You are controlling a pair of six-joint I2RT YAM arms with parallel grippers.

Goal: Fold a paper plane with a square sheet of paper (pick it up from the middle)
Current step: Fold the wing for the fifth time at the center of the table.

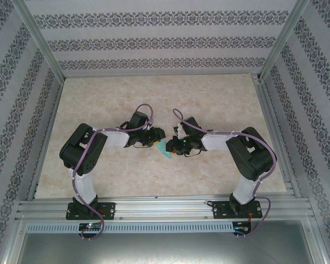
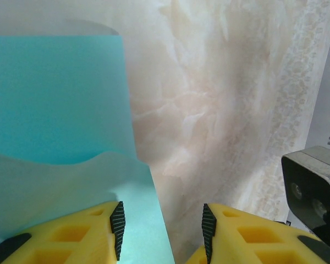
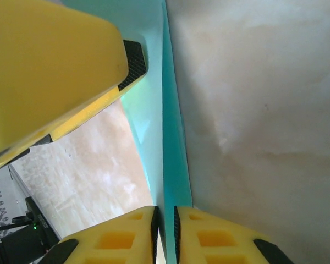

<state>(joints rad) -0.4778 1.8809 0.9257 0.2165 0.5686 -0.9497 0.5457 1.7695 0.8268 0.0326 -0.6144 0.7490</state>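
Observation:
The turquoise sheet of paper (image 1: 164, 147) is folded into layers and resting on the table between the two arms; I cannot tell whether it has a plane's shape. My left gripper (image 2: 163, 231) is open, and the paper (image 2: 55, 99) covers the left of its view, with one edge running down between the wide-set pads. My right gripper (image 3: 165, 226) has its jaws barely apart. The folded paper (image 3: 173, 154) stands edge-on in that slit, with a thin pale gap beside the left pad. The left gripper's yellow finger (image 3: 55, 71) rests against the paper from above.
The marble-patterned table (image 1: 154, 99) stretches behind the arms, ringed by patterned walls and aluminium rails (image 1: 165, 209). The two grippers (image 1: 166, 142) nearly touch at the centre. A grey camera housing (image 2: 313, 192) shows at the right of the left wrist view.

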